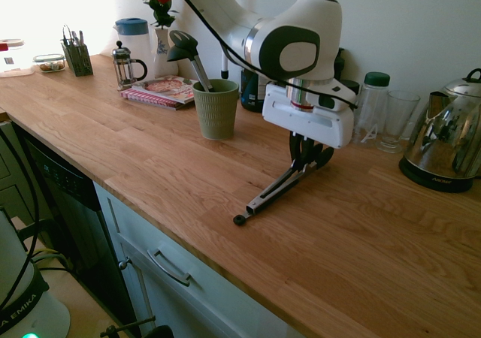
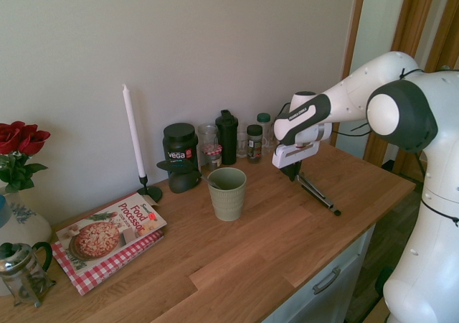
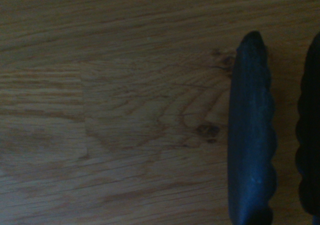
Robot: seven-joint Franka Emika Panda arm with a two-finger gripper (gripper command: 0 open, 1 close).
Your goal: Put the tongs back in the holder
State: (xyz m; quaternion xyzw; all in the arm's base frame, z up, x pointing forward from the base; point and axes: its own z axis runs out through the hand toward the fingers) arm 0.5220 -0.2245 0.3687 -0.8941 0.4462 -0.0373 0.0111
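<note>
Tongs (image 1: 282,186) slant off the counter (image 1: 361,263), ring end down, gripper (image 1: 307,152) pinching their black tips, beside the holder (image 1: 216,110).

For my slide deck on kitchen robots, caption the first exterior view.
White arm's gripper shut on slim silver tongs, pull-ring end resting on the wooden counter, beside the sage-green ribbed holder.

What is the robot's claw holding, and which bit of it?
The claw is shut on the tongs, gripping them near their black tips. The ring end slants down to the wooden counter.
</note>
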